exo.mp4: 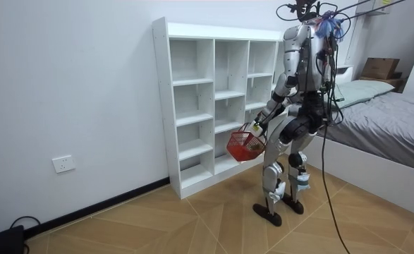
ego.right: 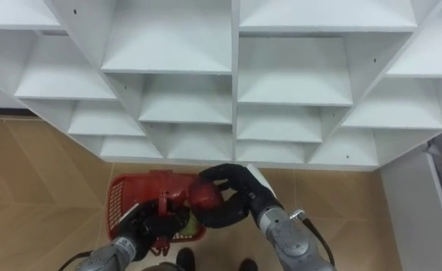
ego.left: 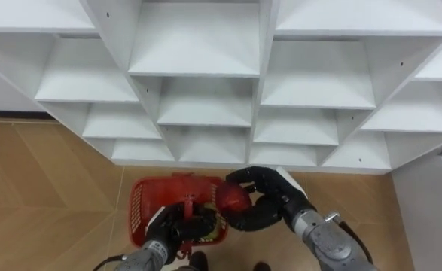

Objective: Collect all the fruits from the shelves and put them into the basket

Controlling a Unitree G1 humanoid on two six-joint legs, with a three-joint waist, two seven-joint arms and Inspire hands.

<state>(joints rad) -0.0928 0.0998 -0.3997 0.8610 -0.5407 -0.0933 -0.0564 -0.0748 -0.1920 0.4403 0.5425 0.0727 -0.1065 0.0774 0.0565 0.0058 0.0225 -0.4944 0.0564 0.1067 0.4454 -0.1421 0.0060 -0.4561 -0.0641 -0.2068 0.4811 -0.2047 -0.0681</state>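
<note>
Left hand (ego.left: 169, 229): fingers curled round the upright handle of the red plastic lattice basket (ego.left: 139, 205), which hangs low above the wood-patterned floor (ego.left: 47, 196) in front of the white open-shelved closet (ego.left: 198, 71). Just right of the handle, over the basket's right rim, a round red fruit (ego.left: 233, 199) is clamped in the right hand (ego.left: 273, 197), fingers and thumb wrapped about it.
</note>
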